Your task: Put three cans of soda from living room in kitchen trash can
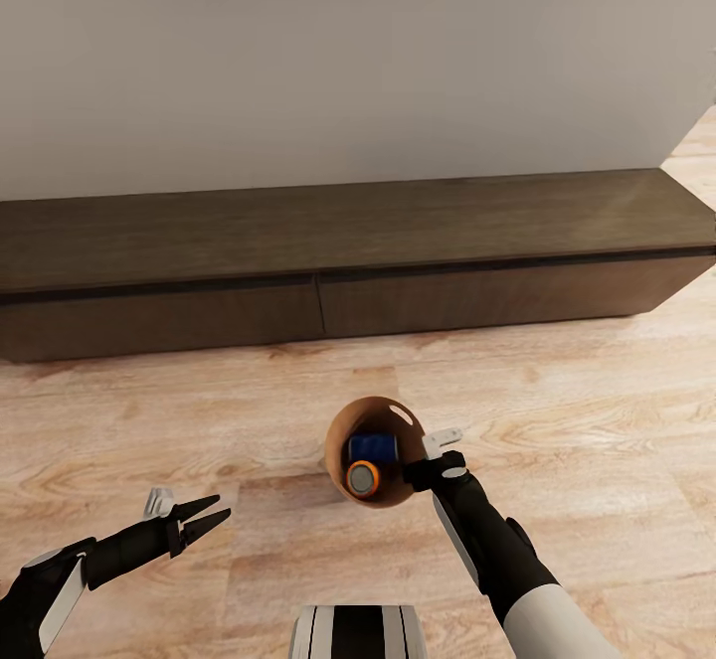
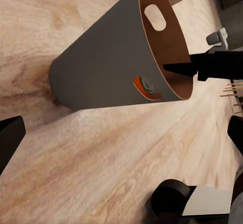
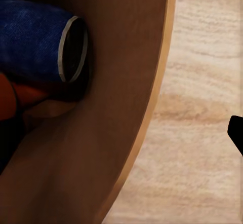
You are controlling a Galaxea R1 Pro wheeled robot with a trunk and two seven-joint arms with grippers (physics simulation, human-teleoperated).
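Pale plank floor; right tool (image 1: 426,464) open astride bin (image 1: 338,445) rim, cans (image 1: 370,448) half-hidden inside; left tool (image 1: 206,517) spread wide.

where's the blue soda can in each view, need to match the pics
Head view: the blue can lies inside the trash can, low centre, behind an orange can.
Left wrist view: cannot make it out; an orange can peeks through the hole in the bin's side.
Right wrist view: upper left, on its side.
Shared landmark: the bin's brown inner wall.
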